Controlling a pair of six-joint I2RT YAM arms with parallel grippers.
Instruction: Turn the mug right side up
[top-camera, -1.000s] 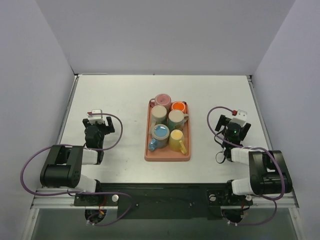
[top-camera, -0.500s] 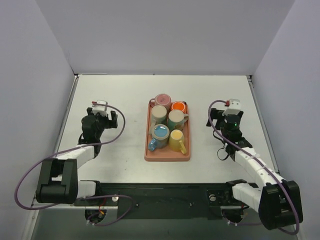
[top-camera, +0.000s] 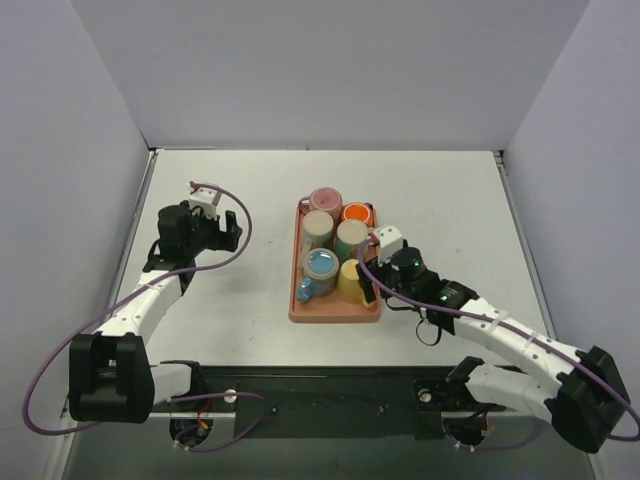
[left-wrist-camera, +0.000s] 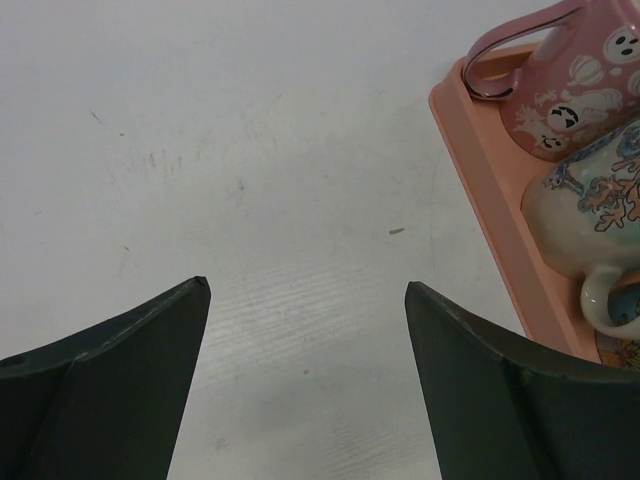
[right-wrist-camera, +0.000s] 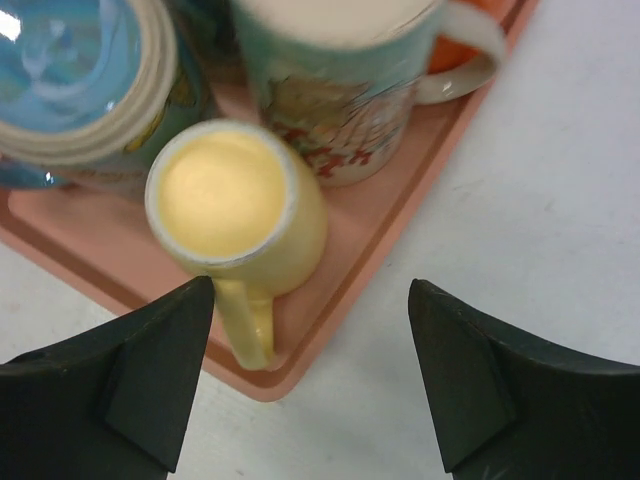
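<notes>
- The right gripper (right-wrist-camera: 310, 288) hovers over the tray's (top-camera: 335, 315) near right corner, fingers spread wide and holding nothing.
- The yellow mug (right-wrist-camera: 225, 195) stands in that corner of the tray, just ahead of the spread fingers, handle pointing at the near rim; its upward face is a flat yellow disc with a pale ring.
- The blue mug (right-wrist-camera: 70, 60) sits beside it on the tray's left.
- The left gripper (left-wrist-camera: 305, 288) is over the table (left-wrist-camera: 250, 150), well left of the tray, jaws wide apart and empty.
- The pink mug (left-wrist-camera: 575, 80) stands at the tray's far end.
</notes>
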